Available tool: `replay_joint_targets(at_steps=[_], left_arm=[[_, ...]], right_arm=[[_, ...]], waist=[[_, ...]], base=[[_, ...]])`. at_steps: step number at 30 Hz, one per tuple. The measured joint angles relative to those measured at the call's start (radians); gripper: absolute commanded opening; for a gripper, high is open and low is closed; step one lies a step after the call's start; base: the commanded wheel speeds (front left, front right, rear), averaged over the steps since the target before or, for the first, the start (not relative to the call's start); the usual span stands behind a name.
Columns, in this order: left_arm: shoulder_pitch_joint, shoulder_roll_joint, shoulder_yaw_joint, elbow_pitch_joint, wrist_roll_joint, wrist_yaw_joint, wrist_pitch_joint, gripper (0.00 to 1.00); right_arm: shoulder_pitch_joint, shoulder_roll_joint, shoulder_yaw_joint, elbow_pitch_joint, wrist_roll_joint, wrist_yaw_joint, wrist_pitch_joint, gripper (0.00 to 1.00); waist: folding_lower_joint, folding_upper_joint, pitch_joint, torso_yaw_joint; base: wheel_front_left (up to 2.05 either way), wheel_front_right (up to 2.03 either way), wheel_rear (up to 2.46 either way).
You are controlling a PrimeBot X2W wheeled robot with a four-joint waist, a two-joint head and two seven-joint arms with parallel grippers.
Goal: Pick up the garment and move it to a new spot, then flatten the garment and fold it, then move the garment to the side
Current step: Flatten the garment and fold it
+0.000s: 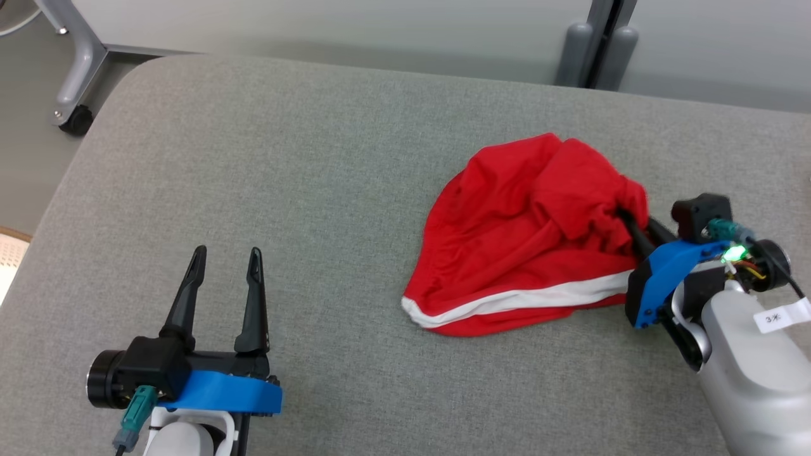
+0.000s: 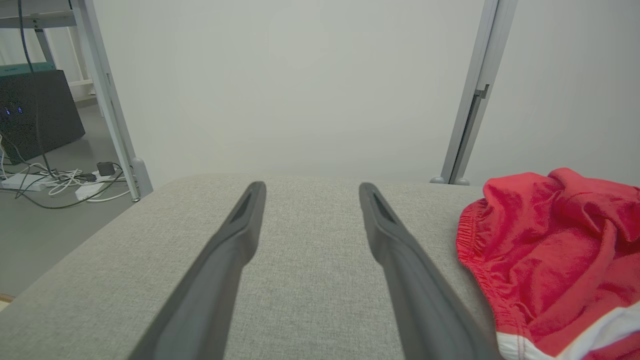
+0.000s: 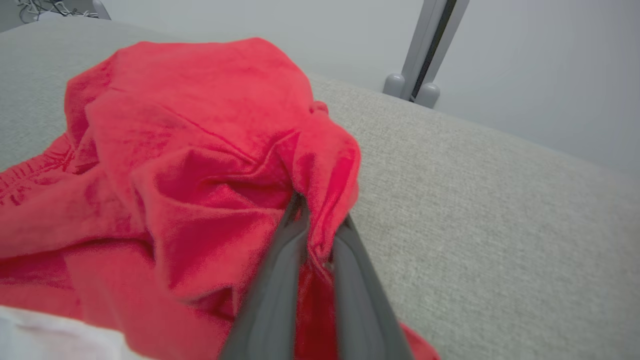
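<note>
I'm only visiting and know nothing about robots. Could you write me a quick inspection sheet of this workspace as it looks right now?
Surface: grey fabric-covered table, no stains seen.
Job's things: red garment with a white stripe, crumpled in a heap on the table's right part.
Clutter: nothing seen.
Grippers: right gripper shut on a fold at the garment's right edge; left gripper open, holding nothing, apart from the garment.
Cables: black and white cables on the floor beyond the table.
Surroundings: pale wall, grey post, wheeled frame leg, dark box.
</note>
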Motion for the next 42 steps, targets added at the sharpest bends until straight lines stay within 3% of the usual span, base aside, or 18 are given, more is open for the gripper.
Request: replay_joint_targets(at_steps=[1, 2, 3, 9, 14, 21, 27, 42], left_arm=[[-0.002, 0.0, -0.003, 0.001, -0.004, 0.0, 0.0, 1.0], [-0.004, 0.0, -0.007, 0.002, -0.007, 0.0, 0.0, 1.0], [-0.007, 0.0, -0.01, 0.002, -0.01, 0.0, 0.0, 1.0], [-0.01, -0.001, -0.007, 0.006, -0.015, 0.006, 0.0, 1.0], [0.004, -0.001, 0.01, 0.011, -0.011, 0.008, 0.0, 1.0], [0.023, -0.001, 0.022, 0.013, 0.005, 0.008, 0.0, 1.0], [0.037, -0.001, 0.042, 0.014, 0.014, 0.007, 0.0, 1.0], [0.048, 0.004, 0.067, 0.05, 0.039, 0.006, 0.0, 1.0]], right_arm=[[-0.018, -0.004, -0.005, 0.023, -0.001, 0.0, -0.001, 0.28], [-0.031, -0.004, -0.01, 0.044, -0.001, 0.0, -0.008, 0.9], [-0.04, -0.002, -0.013, 0.062, -0.001, 0.0, -0.018, 1.0], [-0.056, 0.009, -0.063, 0.123, 0.02, 0.0, -0.145, 1.0], [0.004, 0.009, -0.1, 0.086, 0.039, 0.0, -0.205, 1.0], [0.18, 0.044, -0.188, -0.161, 0.036, 0.0, -0.213, 1.0], [0.35, 0.127, -0.253, -0.362, -0.005, 0.0, -0.213, 1.0], [0.58, 0.205, -0.3, -0.602, -0.071, 0.0, -0.163, 1.0]], waist=[[0.0, 0.0, 0.006, 0.002], [0.0, 0.0, 0.01, 0.004], [0.0001, 0.0, 0.014, 0.005], [0.0, 0.0, 0.009, -0.022], [-0.0001, 0.0, -0.013, -0.07], [-0.0001, 0.0, -0.054, -0.145], [-0.0001, 0.0, -0.082, -0.191], [-0.0002, 0.0, -0.101, -0.213]], base=[[0.0, 0.0, 0.0], [0.0, 0.0, 0.0], [0.0, 0.0, 0.0], [0.0, 0.0, 0.0], [0.0, 0.0, 0.0], [0.0, 0.0, 0.0], [0.0, 0.0, 0.0], [0.0, 0.0, 0.0]])
